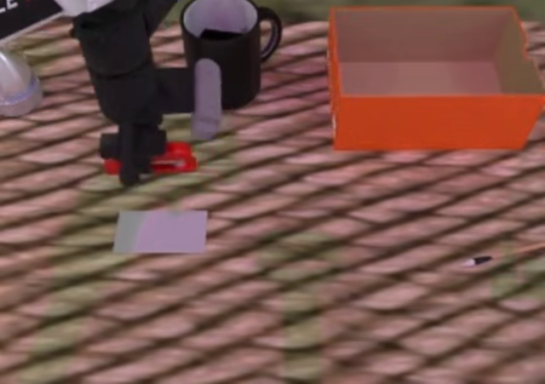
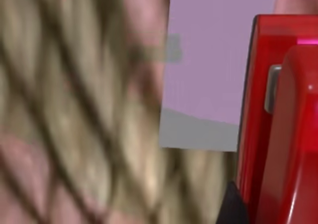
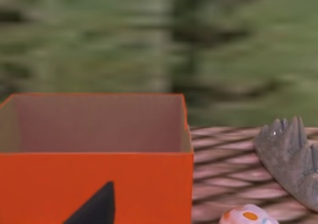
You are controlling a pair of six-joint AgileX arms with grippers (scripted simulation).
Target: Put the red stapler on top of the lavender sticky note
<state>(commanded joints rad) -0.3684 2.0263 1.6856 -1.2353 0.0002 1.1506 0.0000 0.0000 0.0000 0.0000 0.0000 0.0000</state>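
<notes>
The red stapler (image 1: 174, 158) is held above the woven table surface at the left, in front of the black mug. My left gripper (image 1: 129, 161) holds its left end; in the left wrist view one black fingertip (image 2: 231, 204) presses against the stapler's glossy side (image 2: 283, 134), and the other finger is hidden. The lavender sticky note (image 1: 162, 232) lies flat a short way nearer the table's front edge, also seen just past the stapler (image 2: 213, 75). My right gripper (image 1: 477, 260) shows only as a small dark tip at the lower left of the right wrist view, one finger (image 3: 94, 206) before the orange box.
A black mug (image 1: 223, 43) stands behind the stapler with a pale lavender rounded bar (image 1: 206, 99) beside it. A big open orange box (image 1: 430, 120) sits at the back right. A clear domed object (image 1: 13, 82) is at the far left edge.
</notes>
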